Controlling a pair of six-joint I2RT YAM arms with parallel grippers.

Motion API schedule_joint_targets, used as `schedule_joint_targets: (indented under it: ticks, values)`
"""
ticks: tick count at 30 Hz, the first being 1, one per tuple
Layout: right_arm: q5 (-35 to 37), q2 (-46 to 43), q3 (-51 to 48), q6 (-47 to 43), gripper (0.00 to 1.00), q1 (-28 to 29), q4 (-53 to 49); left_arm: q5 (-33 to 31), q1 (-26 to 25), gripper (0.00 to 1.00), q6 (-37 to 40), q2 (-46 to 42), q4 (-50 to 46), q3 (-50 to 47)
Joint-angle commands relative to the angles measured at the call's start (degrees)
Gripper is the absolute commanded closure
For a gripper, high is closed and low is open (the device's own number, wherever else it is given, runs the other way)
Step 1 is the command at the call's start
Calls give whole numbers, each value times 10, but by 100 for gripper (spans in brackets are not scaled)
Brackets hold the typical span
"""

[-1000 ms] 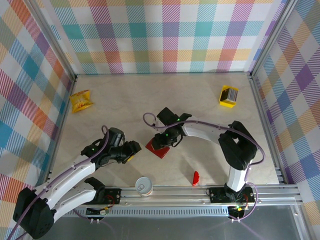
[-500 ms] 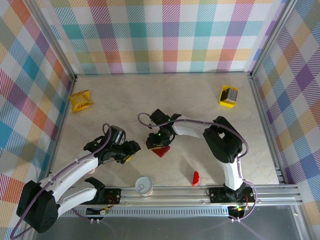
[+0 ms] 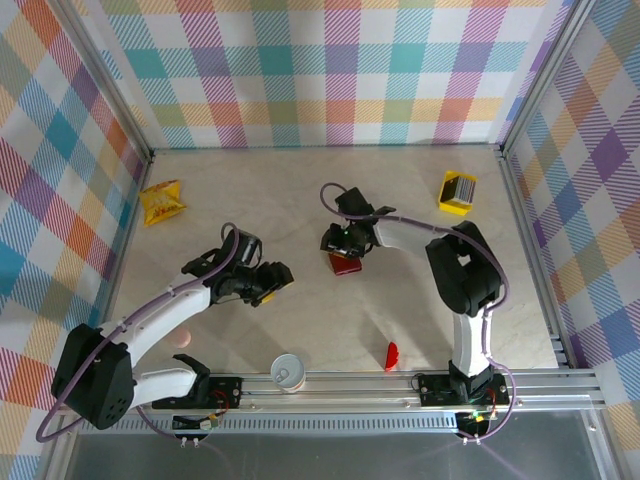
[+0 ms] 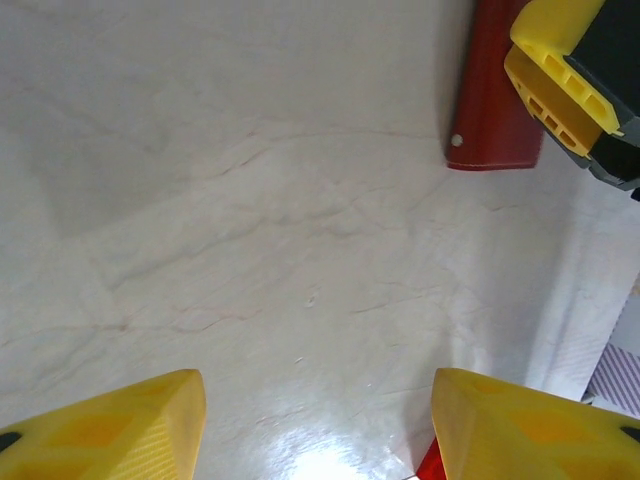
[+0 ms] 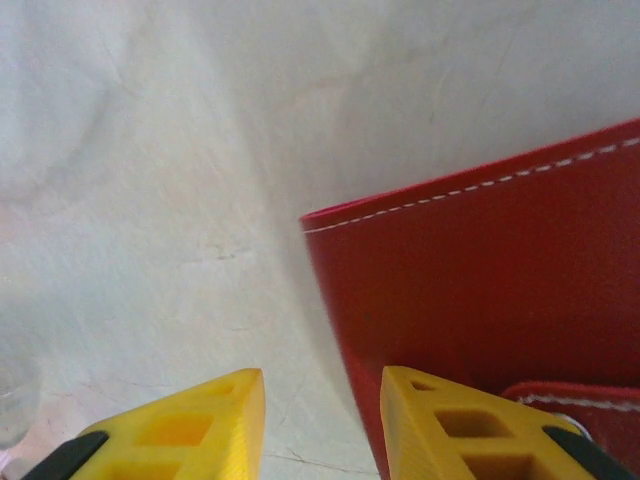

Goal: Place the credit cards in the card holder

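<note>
The pale marbled table (image 3: 250,200) carries a yellow snack packet (image 3: 162,201) far left, a yellow box (image 3: 457,192) far right, a red card holder (image 3: 346,265) mid-table, a small red curved piece (image 3: 391,356) near right, and a white cup (image 3: 287,371) at the near edge.

The card holder (image 5: 480,290) is dark red with white stitching, the box yellow with black-white stripes, the walls (image 3: 330,70) pastel plaid

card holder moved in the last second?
Yes. The card holder has shifted away from the white cup, toward the far wall and rightward, nearer the yellow box.
</note>
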Motion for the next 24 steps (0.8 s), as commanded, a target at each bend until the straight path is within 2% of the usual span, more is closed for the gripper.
schedule_joint_targets:
  ticks: [1, 4, 7, 12, 18, 20, 24]
  values:
    - [36, -123, -16, -29, 64, -10, -20, 23, 6, 39, 27, 9, 49, 20]
    - [41, -227, -82, 2, 63, -69, -51, 35, 2, 38, 26, 30, 110, 30]
    - [36, -316, -137, -7, 59, -119, -91, 39, -12, 38, 19, 67, 156, 54]
    - [71, -416, -194, -82, 60, -126, -130, 36, -42, 39, 26, 149, 165, 124]
    - [40, -379, -142, -118, 64, -124, -211, 35, -44, 40, 3, 216, 198, 158]
    - [24, -360, -130, -128, 60, -119, -202, 36, -44, 40, -6, 237, 196, 173]
    - [38, -308, -92, -126, 63, -100, -210, 32, -44, 41, -11, 263, 189, 191]
